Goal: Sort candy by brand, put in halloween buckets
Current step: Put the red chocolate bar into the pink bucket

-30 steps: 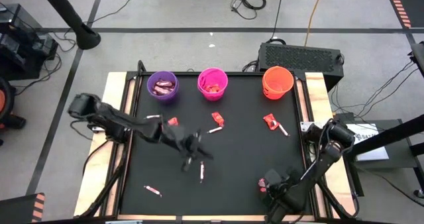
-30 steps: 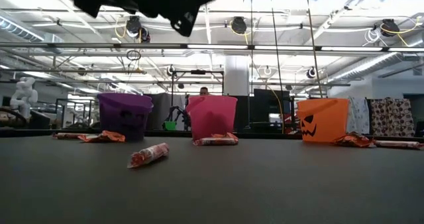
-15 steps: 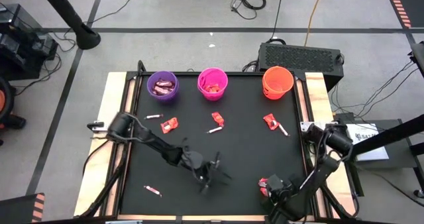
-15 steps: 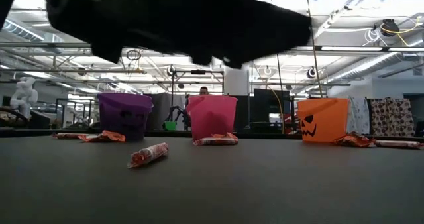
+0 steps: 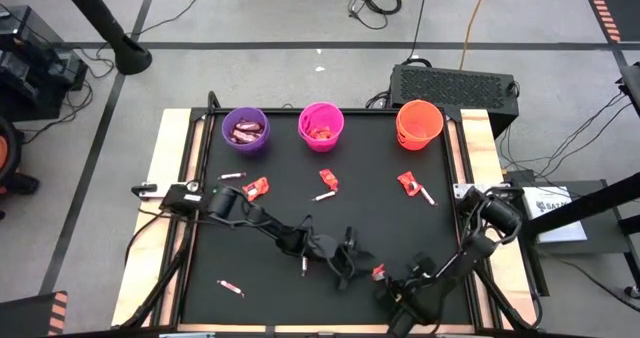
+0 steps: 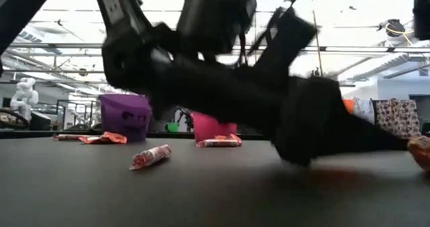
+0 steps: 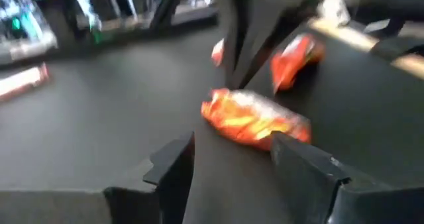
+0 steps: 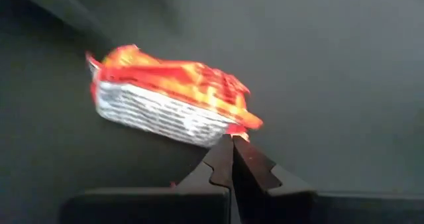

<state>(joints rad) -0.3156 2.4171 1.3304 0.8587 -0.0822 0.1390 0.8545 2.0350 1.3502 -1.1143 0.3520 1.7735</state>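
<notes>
Red-orange candy (image 5: 379, 272), lower centre of frame, held above black surface (image 5: 370, 213) by right tool.
Left tool (image 5: 352, 259) has swept rightward to it within a second, fingers spread either side, empty; right tool (image 5: 392, 296) closed, tips touching its wrapper. Handover looks imminent; buckets (image 5: 321, 126) upper frame.

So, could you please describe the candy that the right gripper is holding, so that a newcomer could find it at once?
Start at the black table and go to its near edge, opposite the three buckets, where the two grippers meet. Between them is a red-orange wrapped candy, pinched at one end by the right gripper. Unlike the other candies, it sits beside the open left gripper.
</notes>
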